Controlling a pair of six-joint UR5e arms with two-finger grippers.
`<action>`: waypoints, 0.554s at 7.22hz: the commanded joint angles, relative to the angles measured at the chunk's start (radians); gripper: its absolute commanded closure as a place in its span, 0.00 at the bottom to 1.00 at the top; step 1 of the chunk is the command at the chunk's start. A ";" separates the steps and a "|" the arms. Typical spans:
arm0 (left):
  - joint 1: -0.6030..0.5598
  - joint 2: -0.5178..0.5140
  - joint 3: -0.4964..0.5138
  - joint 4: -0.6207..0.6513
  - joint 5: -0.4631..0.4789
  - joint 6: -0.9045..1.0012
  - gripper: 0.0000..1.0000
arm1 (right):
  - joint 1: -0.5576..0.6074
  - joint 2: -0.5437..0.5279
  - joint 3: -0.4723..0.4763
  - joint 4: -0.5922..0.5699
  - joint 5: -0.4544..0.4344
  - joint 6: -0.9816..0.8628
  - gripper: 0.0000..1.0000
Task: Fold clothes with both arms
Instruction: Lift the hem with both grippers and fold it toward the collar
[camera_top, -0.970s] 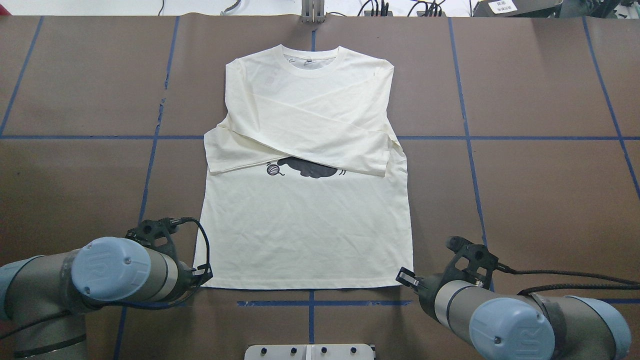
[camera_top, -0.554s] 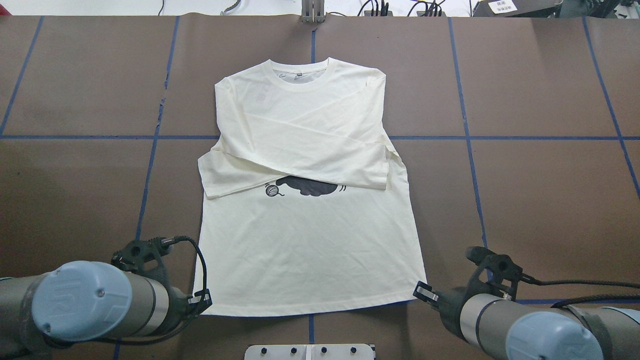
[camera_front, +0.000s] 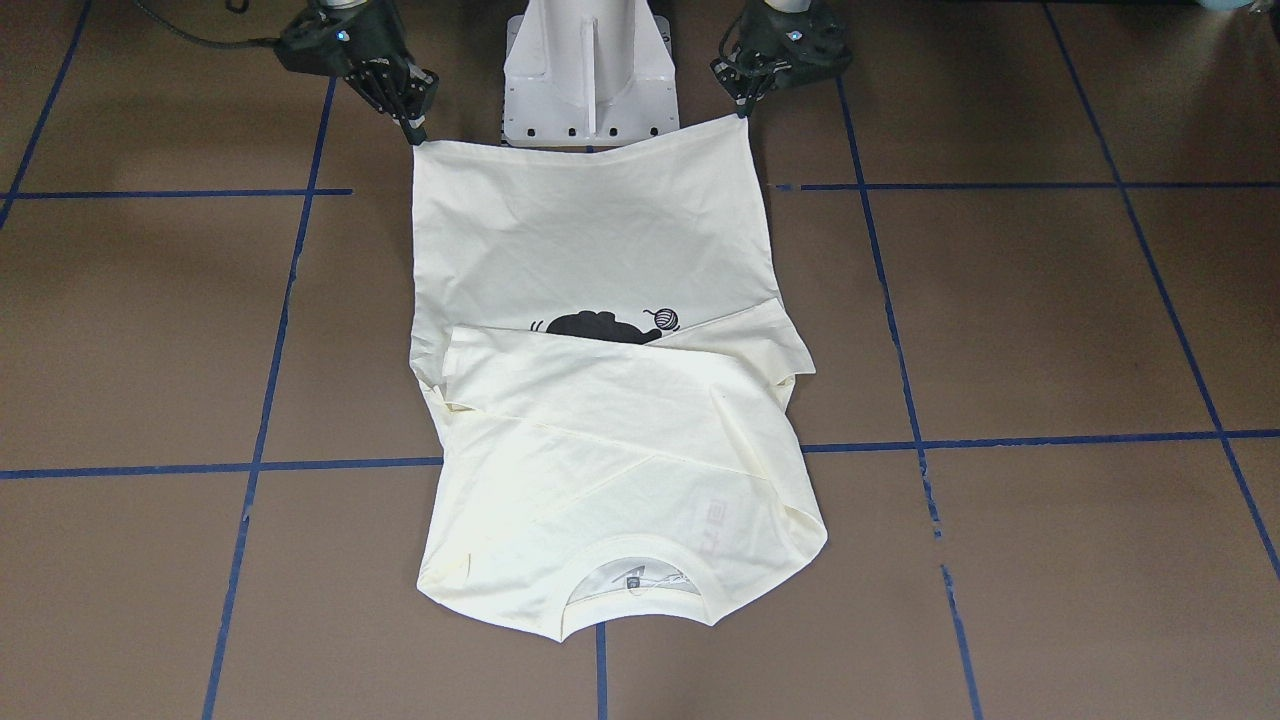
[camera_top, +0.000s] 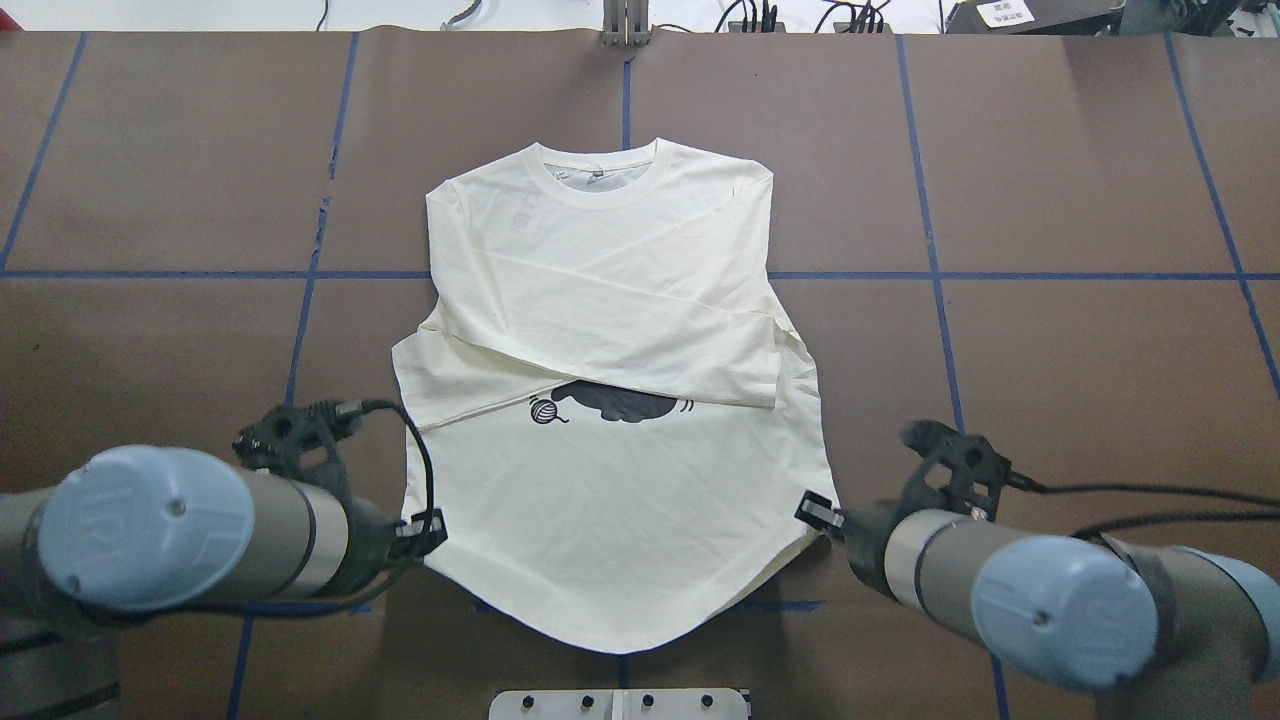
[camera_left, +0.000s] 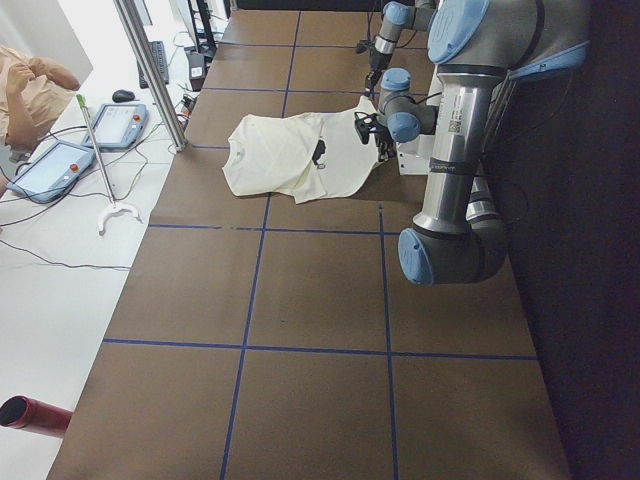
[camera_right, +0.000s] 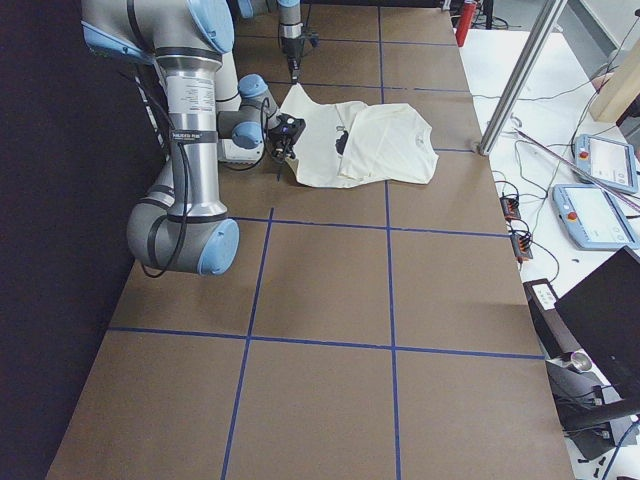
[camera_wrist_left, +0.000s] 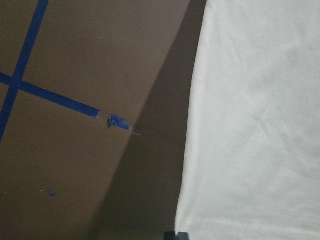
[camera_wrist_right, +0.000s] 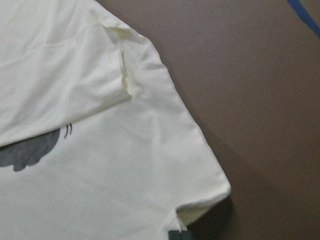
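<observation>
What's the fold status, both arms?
Left tool and right tool each shut on a hem corner. Cream-white long-sleeved cat-print T-shirt: hem raised, sleeves crossed over chest. No obstacle seen.

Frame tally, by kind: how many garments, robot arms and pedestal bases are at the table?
T-shirt: 1
Robot arms: 2 (left arm, right arm)
White pedestal base: 1
Total: 4
</observation>
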 joint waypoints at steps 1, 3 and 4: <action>-0.215 -0.126 0.203 -0.027 -0.004 0.214 1.00 | 0.270 0.171 -0.212 0.002 0.185 -0.200 1.00; -0.342 -0.166 0.452 -0.232 -0.003 0.272 1.00 | 0.424 0.332 -0.503 0.011 0.205 -0.367 1.00; -0.396 -0.187 0.596 -0.385 -0.003 0.282 1.00 | 0.470 0.435 -0.640 0.011 0.209 -0.392 1.00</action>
